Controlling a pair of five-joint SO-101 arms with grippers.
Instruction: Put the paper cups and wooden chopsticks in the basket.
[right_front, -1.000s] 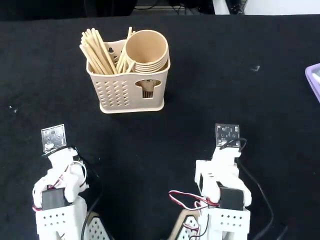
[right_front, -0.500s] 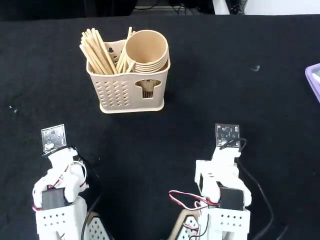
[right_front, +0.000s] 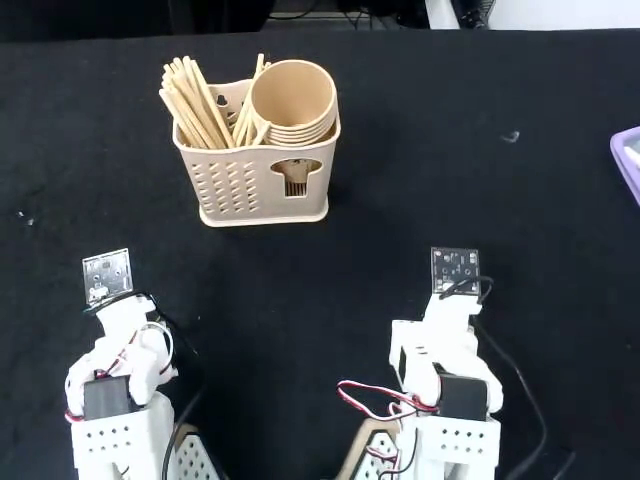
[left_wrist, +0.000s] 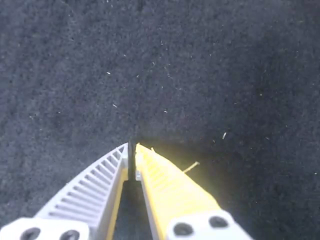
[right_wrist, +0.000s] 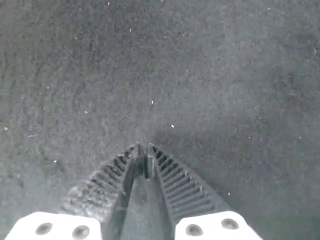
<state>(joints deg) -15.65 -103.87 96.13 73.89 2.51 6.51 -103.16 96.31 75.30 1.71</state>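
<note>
Standing upright on the black table (right_front: 450, 180), well apart from both arms: basket (right_front: 255, 185) | paper cups (right_front: 292, 100) stacked in its right-arm-side compartment | wooden chopsticks (right_front: 195, 100) bunched in the other | left gripper (left_wrist: 132, 147) closed, empty | right gripper (right_wrist: 144, 149) closed, empty

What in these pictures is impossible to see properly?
- High view: the basket wall hides the lower paper cups, so their count is unclear, and the lower ends of the chopsticks.
- High view: the purple thing is cut off by the right edge.
- High view: a pale speck is too small to identify.
</note>
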